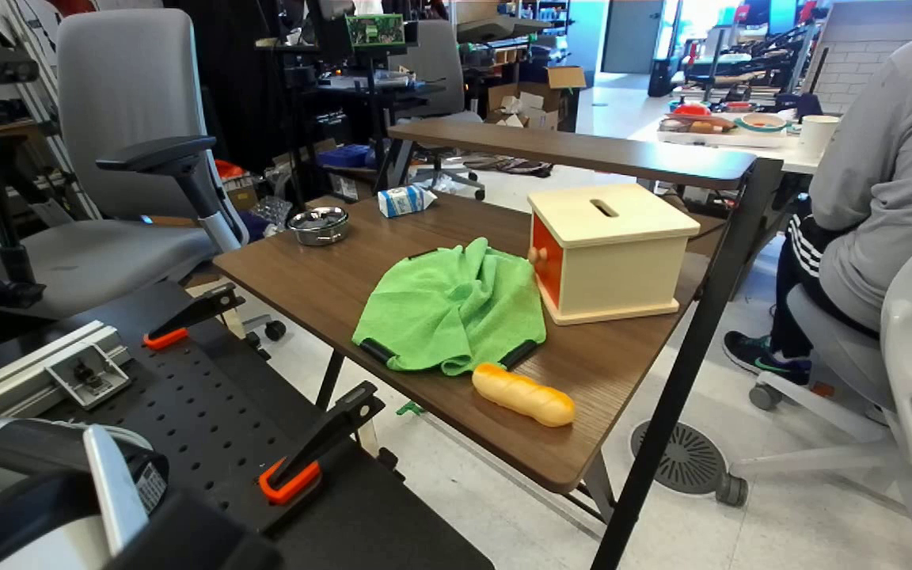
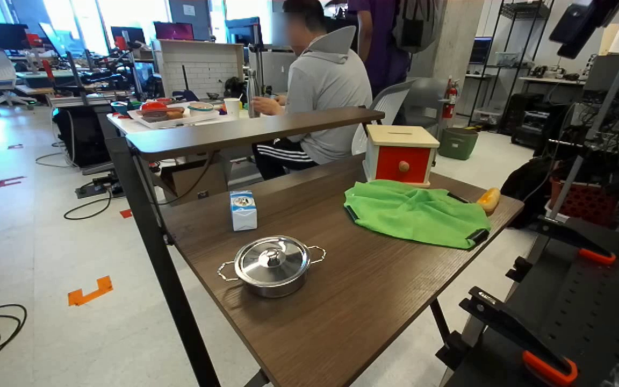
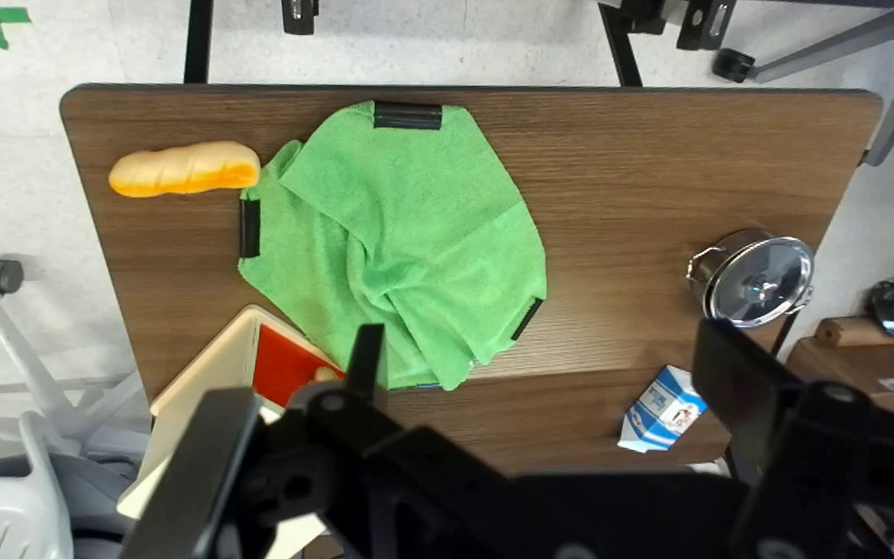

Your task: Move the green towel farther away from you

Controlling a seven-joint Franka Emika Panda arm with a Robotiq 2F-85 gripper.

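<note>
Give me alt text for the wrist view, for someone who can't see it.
A rumpled green towel lies on a brown table, with open robot jaws across the bottom. At left sits a bread roll; lower left, a red-fronted box; at right, a lidded metal pot and a blue-and-white carton.

No legible lettering, carton [image 3: 663, 410] included

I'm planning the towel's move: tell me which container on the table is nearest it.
The wooden box with the red front: it stands right beside the green towel, while the metal pot and the blue-and-white carton sit clearly apart.
</note>
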